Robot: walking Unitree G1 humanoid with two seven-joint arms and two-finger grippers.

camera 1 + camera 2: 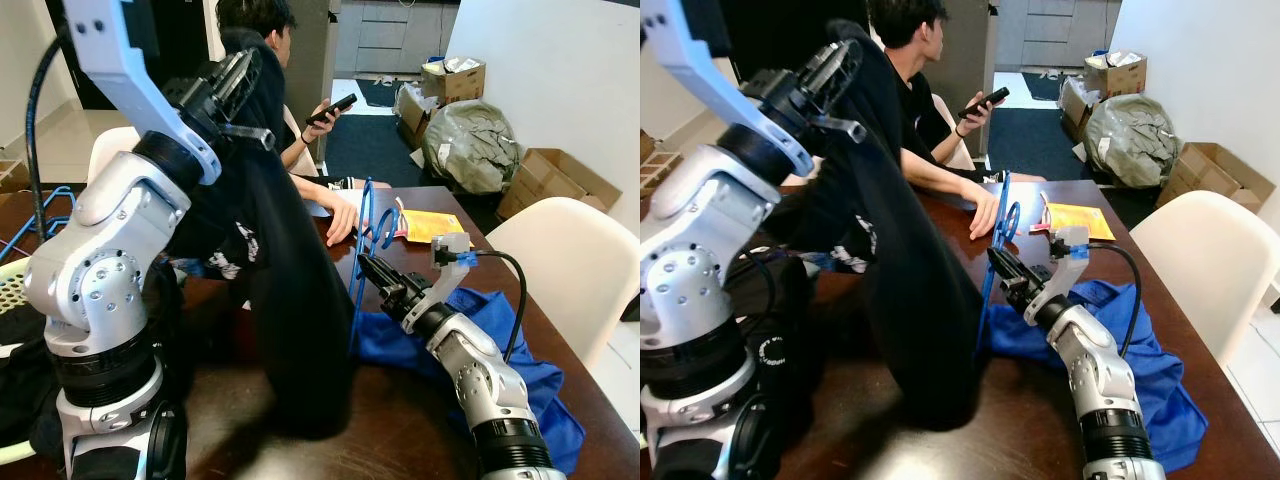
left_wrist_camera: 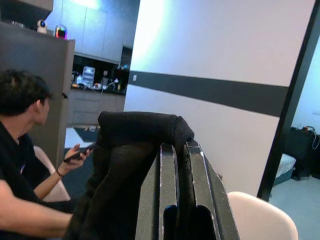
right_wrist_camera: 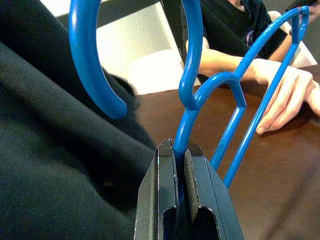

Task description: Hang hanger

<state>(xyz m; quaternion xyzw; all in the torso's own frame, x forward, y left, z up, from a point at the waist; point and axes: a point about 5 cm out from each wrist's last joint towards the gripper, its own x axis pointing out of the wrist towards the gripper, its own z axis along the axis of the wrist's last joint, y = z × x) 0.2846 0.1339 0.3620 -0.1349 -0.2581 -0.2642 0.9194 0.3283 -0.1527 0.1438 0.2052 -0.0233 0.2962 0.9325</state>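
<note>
A black garment (image 1: 290, 300) hangs from my raised left gripper (image 1: 240, 75), which is shut on its top edge; the cloth (image 2: 135, 135) folds over the closed fingers (image 2: 172, 190). The garment hangs down above the dark wooden table (image 1: 400, 420). A blue plastic hanger (image 1: 362, 250) stands upright beside the garment, over the table's middle. My right gripper (image 1: 372, 270) is shut on the hanger near its neck; the hook (image 3: 95, 65) and the frame (image 3: 260, 95) rise above the fingers (image 3: 162, 190).
A person (image 1: 262, 70) sits at the table's far side holding a phone (image 1: 332, 108), one hand (image 1: 340, 215) flat on the table near the hanger. A blue cloth (image 1: 500, 350) lies under my right arm. A yellow packet (image 1: 430, 225), white chairs (image 1: 570, 260) and boxes (image 1: 555, 180) lie beyond.
</note>
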